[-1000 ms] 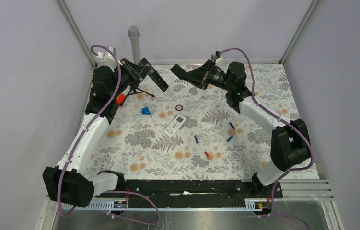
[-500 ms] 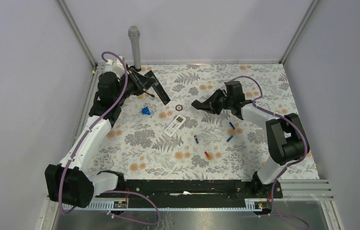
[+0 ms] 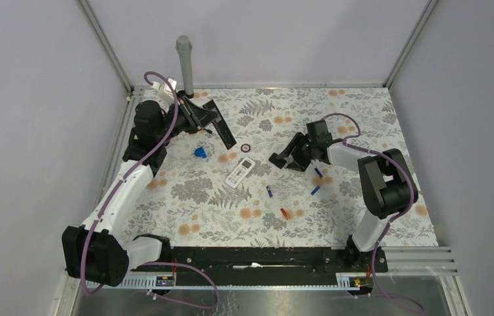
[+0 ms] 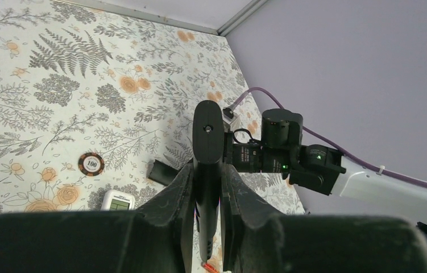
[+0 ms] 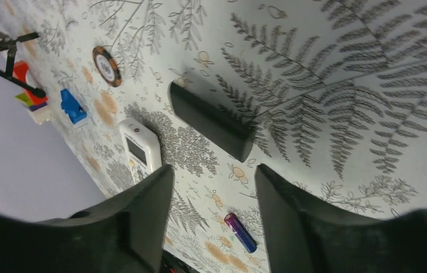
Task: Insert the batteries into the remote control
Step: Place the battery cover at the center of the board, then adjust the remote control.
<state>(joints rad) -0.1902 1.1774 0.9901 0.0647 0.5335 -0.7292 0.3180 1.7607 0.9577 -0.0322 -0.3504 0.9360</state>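
Clamping a black bar (image 3: 225, 135), the left gripper (image 3: 212, 123) is hovering left of centre in the top view. The batteries (image 3: 315, 190) are lying loose on the table (image 3: 375, 112), right of the white remote (image 3: 240, 172) and near the right gripper (image 3: 284, 160). In the left wrist view, the bar's lower end is showing between the fingers (image 4: 179, 187). In the right wrist view, the fingers are standing apart, gripping nothing, with a black piece (image 5: 211, 120) lying just beyond them.
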